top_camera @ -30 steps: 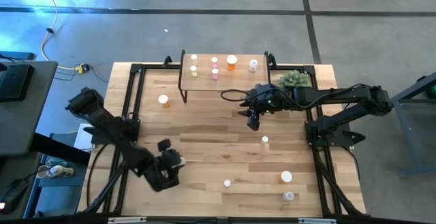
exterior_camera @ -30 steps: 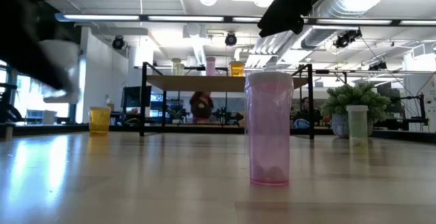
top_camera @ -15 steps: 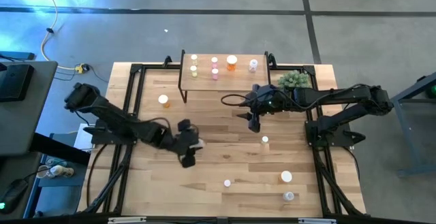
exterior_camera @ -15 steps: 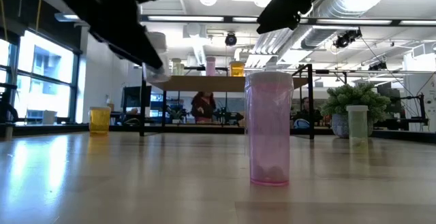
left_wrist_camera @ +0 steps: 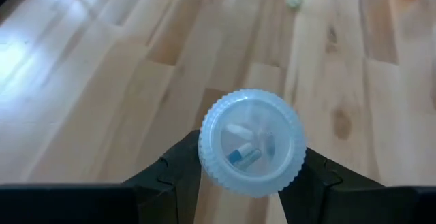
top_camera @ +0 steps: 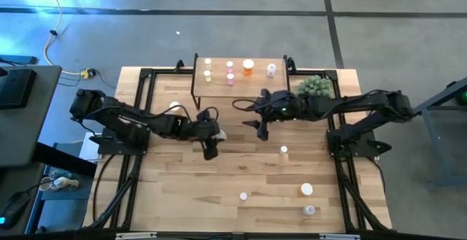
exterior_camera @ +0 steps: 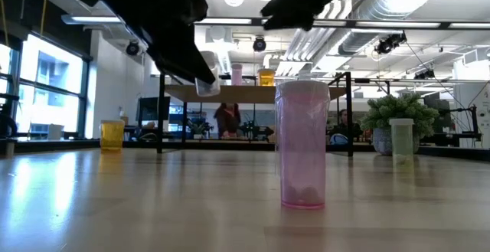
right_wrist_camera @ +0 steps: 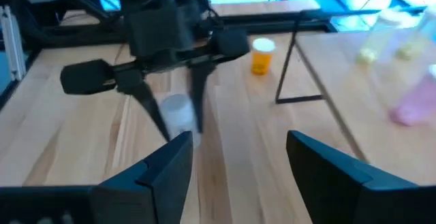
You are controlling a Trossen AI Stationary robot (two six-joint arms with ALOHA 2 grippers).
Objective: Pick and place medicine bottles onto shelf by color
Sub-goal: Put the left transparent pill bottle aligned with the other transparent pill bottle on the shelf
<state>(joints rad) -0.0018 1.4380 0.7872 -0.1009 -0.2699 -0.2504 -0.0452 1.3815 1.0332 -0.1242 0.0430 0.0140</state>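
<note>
My left gripper (top_camera: 212, 142) is shut on a clear medicine bottle (left_wrist_camera: 252, 142) with capsules inside, held above the table's middle, near the shelf. The shelf (top_camera: 257, 81) stands at the far edge with several yellowish, pink and orange bottles (top_camera: 230, 72) on its top. My right gripper (top_camera: 260, 128) hangs open and empty just to the right of the left one; the left gripper (right_wrist_camera: 174, 125) is beyond its left finger. A pink bottle (exterior_camera: 305, 145) stands on its base close to the low camera. An orange bottle (right_wrist_camera: 261, 54) stands left of the shelf. My left gripper pinches the clear bottle between its two fingers, one on each side of its round wall (left_wrist_camera: 204, 157). The fingers (right_wrist_camera: 146, 101) come from above, slanting down. The bottle (exterior_camera: 207, 84) hangs between their tips, clear of the table, one round end toward the wrist camera.
Several small bottles stand on the table's near right part, among them a pale one (top_camera: 284, 150), a wide white-capped one (top_camera: 307, 189) and a pink one (top_camera: 244, 195). A small green plant (top_camera: 314, 86) stands right of the shelf. Black frame rails (top_camera: 142, 101) run along the table's sides.
My left gripper has carried the clear bottle from the table's near left part toward the far edge and the right, up to the middle in front of the shelf, keeping it clear of the table. My right gripper has shifted slightly toward the left.
</note>
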